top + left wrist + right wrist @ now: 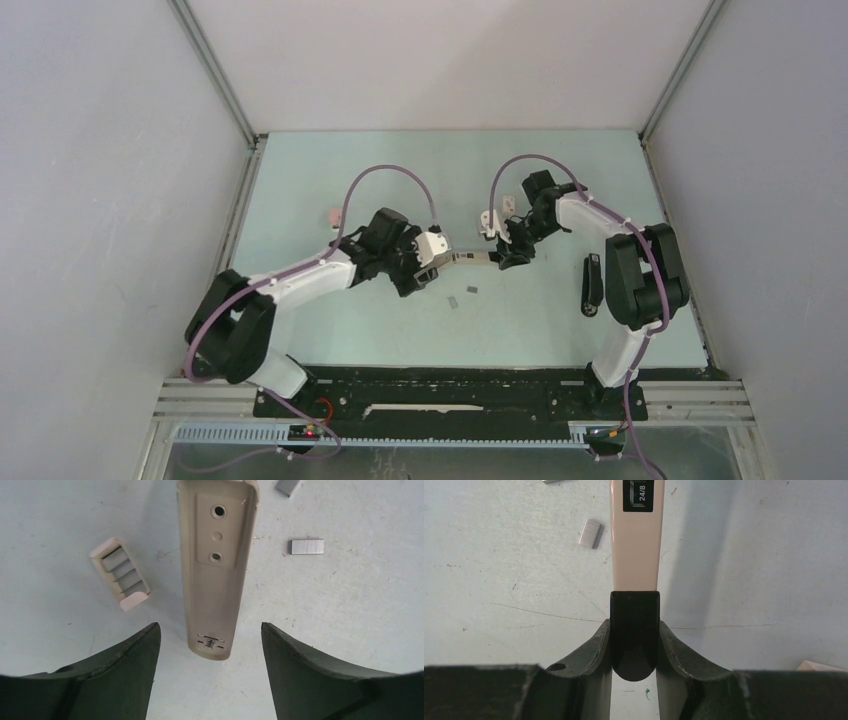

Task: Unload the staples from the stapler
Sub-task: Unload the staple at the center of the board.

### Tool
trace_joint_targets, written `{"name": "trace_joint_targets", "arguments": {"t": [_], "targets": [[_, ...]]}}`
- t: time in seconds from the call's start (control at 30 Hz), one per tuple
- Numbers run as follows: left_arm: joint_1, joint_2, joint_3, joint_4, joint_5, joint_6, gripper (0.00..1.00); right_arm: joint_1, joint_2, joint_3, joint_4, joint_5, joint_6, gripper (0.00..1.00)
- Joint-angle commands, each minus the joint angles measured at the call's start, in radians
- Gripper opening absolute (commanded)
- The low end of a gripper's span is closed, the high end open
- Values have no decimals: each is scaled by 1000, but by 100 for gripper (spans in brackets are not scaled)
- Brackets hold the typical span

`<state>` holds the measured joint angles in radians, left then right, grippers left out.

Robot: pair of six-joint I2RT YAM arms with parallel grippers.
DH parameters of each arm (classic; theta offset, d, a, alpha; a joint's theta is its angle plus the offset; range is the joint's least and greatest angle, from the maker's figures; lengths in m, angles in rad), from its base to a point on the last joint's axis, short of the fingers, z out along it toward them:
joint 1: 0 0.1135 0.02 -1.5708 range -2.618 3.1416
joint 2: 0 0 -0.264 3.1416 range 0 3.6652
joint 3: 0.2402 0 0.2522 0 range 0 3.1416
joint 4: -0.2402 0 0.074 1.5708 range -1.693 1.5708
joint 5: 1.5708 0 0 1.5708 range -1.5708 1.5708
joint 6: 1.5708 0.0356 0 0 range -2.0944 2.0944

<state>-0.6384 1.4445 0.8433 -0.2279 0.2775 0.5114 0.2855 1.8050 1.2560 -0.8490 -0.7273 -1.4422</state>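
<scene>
Through the middle of the worktop (300,180) my way is barred. The stapler (470,258) spans crosswise there, its black end clamped in the right pincer (634,625). Its other end sits between the spread fingers of the left pincer (210,627), with a gap on each side. Towards the near edge two strips of staples (307,546) lie loose, and a grooved beige piece (120,573) lies just beside the stapler. A black object (592,285) sits near the right edge and a small pink item (330,215) near the left edge. I see open room along the far edge and in both far corners.
</scene>
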Motion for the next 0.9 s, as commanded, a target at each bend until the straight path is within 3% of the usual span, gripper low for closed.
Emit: {"name": "trace_joint_targets", "arguments": {"t": [0.0, 0.1, 0.27, 0.53, 0.6, 0.73, 0.77, 0.87], "targets": [[-8, 86, 132, -97, 62, 94, 78, -20, -57, 24, -26, -68, -45, 0], [-15, 124, 161, -100, 57, 102, 77, -37, -58, 25, -40, -77, -67, 0], [-21, 195, 220, -122, 74, 84, 67, -69, -66, 24, -61, -112, -95, 0], [-37, 265, 216, -77, 59, 44, 64, -97, -59, 24, -87, -159, -118, 0], [-37, 260, 208, -60, 51, 36, 50, -97, -54, 24, -87, -159, -121, 0], [-35, 241, 196, -44, 32, 16, 6, -98, -50, 24, -78, -152, -116, 0], [-36, 223, 183, -28, 24, 7, 1, -98, -49, 24, -78, -151, -114, 0], [-37, 141, 130, 13, -4, -11, 0, -102, -51, 25, -73, -145, -105, 0]]}}
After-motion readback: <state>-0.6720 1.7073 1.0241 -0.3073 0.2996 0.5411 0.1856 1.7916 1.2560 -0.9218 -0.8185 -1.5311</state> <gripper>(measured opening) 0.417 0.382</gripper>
